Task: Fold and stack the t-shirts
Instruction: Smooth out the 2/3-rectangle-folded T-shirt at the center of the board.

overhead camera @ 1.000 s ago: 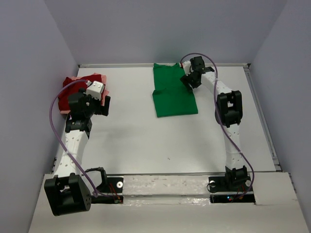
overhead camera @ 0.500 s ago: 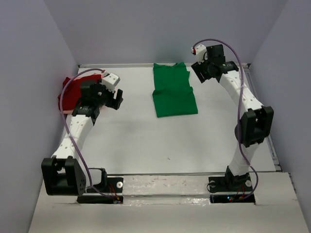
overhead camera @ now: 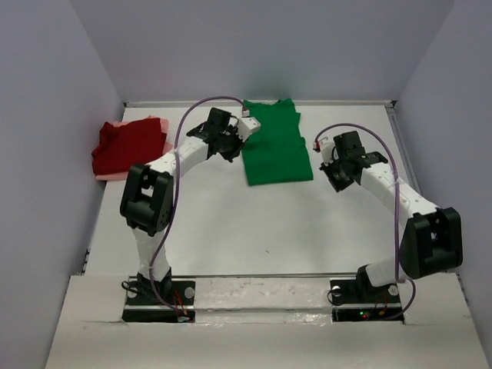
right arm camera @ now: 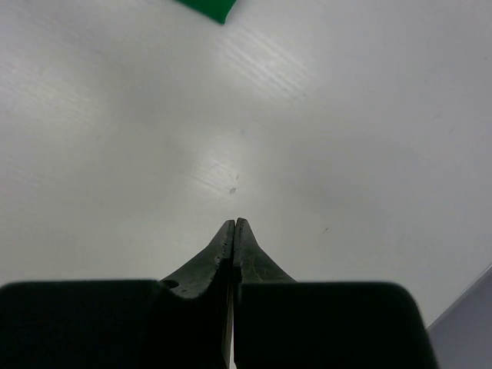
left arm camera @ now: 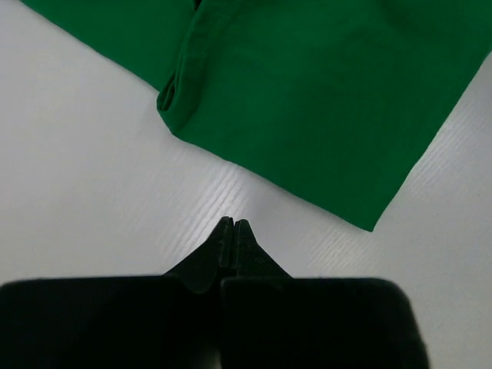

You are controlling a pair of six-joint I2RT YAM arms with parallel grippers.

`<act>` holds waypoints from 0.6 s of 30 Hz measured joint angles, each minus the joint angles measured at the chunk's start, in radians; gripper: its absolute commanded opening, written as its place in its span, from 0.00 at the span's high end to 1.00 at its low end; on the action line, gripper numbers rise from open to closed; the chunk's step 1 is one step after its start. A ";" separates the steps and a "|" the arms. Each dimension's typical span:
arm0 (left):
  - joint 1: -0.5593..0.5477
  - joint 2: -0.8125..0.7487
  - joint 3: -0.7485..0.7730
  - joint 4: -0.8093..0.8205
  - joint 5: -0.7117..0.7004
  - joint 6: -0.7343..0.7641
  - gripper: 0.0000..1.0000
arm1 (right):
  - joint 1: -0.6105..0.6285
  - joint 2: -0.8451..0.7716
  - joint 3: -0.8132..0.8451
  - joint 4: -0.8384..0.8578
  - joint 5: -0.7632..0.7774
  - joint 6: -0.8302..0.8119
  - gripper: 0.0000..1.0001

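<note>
A bright green t-shirt [overhead camera: 275,146] lies part-folded at the back middle of the table; its left edge and near corner fill the top of the left wrist view [left arm camera: 323,84]. A folded dark red t-shirt [overhead camera: 127,146] rests on a pale pink t-shirt [overhead camera: 112,125] at the back left. My left gripper [overhead camera: 233,148] [left arm camera: 232,223] is shut and empty, just off the green shirt's left edge, over bare table. My right gripper [overhead camera: 336,179] [right arm camera: 234,223] is also shut and empty, over bare table right of the green shirt, whose corner [right arm camera: 207,8] shows far ahead.
White table [overhead camera: 254,223] with grey walls on three sides and a raised rim at the back and right. The red and pink pile sits against the left wall.
My left arm swung from the red pile over to the green shirt's left edge. My right arm came from the shirt's back right corner down to its right side. Both grippers closed.
</note>
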 measured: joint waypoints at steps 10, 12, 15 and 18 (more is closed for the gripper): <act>-0.023 0.187 0.184 0.017 -0.024 0.001 1.00 | -0.006 -0.104 -0.101 0.003 -0.056 0.023 1.00; -0.024 0.210 0.209 0.023 -0.024 0.001 1.00 | -0.007 -0.092 -0.103 0.003 -0.058 0.025 1.00; -0.026 0.249 0.245 0.031 -0.023 0.002 1.00 | -0.008 -0.076 -0.103 0.003 -0.060 0.026 1.00; -0.030 0.293 0.288 0.026 -0.021 0.005 1.00 | -0.008 -0.062 -0.103 0.003 -0.063 0.027 1.00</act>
